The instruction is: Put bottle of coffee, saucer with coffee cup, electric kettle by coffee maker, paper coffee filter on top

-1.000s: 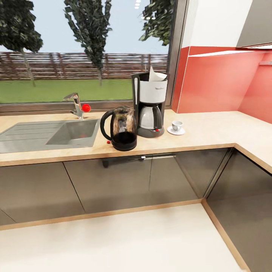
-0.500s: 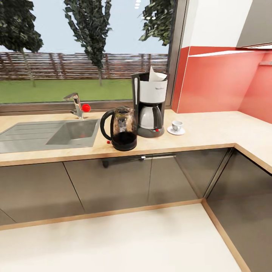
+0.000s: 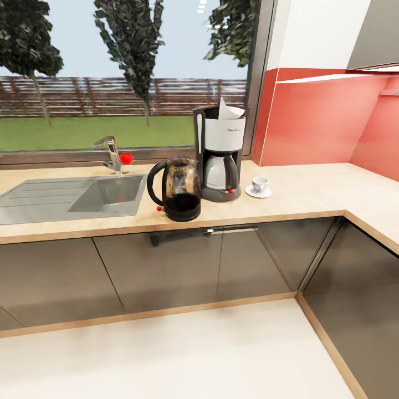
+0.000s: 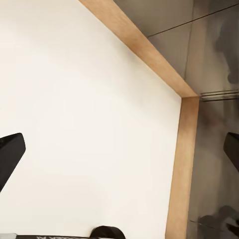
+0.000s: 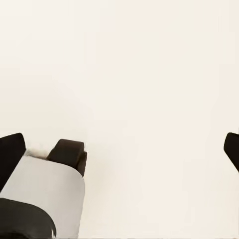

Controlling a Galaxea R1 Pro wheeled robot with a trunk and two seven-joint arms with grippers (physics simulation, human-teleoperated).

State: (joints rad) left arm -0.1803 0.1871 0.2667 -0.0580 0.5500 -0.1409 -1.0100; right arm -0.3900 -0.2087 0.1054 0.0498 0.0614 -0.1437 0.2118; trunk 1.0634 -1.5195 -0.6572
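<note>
Head view is showing the long pale beige wood-look kitchen countertop (image 3: 310,194) running under a window, over glossy dark grey cabinets (image 3: 166,266). The tall black coffee maker with its white-silver housing and glass carafe (image 3: 220,154) is standing well back from the counter's front edge, with the thin white paper coffee filter (image 3: 229,110) sticking up out of its top. The rounded glossy dark electric kettle (image 3: 176,189) is sitting just beside it on the sink side, nearer the front edge. On the other side, the small flat white saucer (image 3: 258,192) is lying near the machine, with the tiny white coffee cup (image 3: 259,184) sitting on it. The steel sink (image 3: 72,197) is taking up the counter's far left stretch, and bare worktop is running from the saucer to the corner. A pale cream floor (image 3: 183,354) is lying open before the cabinets.

In the left wrist view, the left gripper (image 4: 119,154) is hanging with fingers wide apart over the floor beside the wooden plinth strip (image 4: 181,164). In the right wrist view, the right gripper (image 5: 119,149) is likewise spread wide, holding nothing.
</note>
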